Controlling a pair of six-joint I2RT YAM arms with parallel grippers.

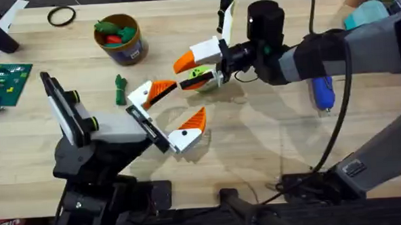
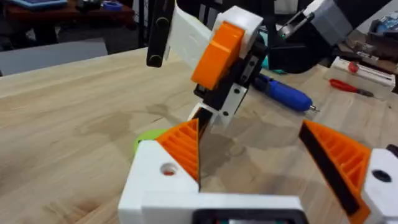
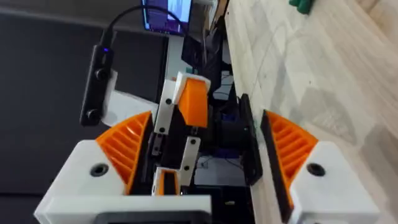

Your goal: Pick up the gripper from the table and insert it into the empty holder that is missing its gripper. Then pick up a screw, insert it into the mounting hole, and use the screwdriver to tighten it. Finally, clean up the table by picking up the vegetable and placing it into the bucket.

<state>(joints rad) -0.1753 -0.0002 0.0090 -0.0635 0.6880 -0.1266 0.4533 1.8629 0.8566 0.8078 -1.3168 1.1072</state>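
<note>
- Orange-padded jaws of the left gripper [image 1: 186, 99] are spread wide and level just above the wooden surface [image 1: 270, 143]. They hold nothing and point towards the other arm.
- The right gripper [image 1: 183, 72] is rolled onto its side, with one finger above the other. Its jaws are also wide open and hold nothing.
- The two grippers face each other closely. This is probably to line up a hand-off or to brace a part.
- A small lime-green object [image 1: 199, 75] lies beneath the right jaws; what it is cannot be told.
- The vegetable [image 1: 120, 89] lies flat on the surface, just beside the left jaws and untouched.
- The bucket [image 1: 119, 38] stands upright beyond the vegetable, with red and green toys inside.
- A blue-handled screwdriver [image 1: 322, 93] lies under the right arm.
</note>
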